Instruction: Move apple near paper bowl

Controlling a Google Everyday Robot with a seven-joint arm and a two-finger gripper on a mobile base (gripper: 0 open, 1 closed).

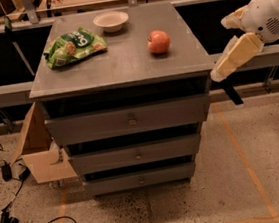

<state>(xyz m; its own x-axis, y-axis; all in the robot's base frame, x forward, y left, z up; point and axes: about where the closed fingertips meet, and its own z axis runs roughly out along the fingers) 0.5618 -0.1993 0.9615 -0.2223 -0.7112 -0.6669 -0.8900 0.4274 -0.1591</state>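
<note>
Gripper (pixel 221 71) hangs right of the cabinet (pixel 124 67); it's open and empty. Apple (pixel 158 41) sits well left of it. Clip it off-centre and it could roll past the paper bowl (pixel 111 20).

The gripper (pixel 234 58) at right has its arm (pixel 269 13) cropped.

We note bench (pixel 124 70) at centre, three drawers (pixel 130 119) stacked under its top. On top: bowl (pixel 111 21) at back, about middle; bag (pixel 74 46) front-left of bowl, near left edge; apple (pixel 158 41) front-right of bowl, apart from both. Claw (pixel 234 58) off bench's right side, near front-right corner, well apart from apple. Box (pixel 38 150) on floor against bench's left side; cables (pixel 5 174) on floor left of box.
</note>
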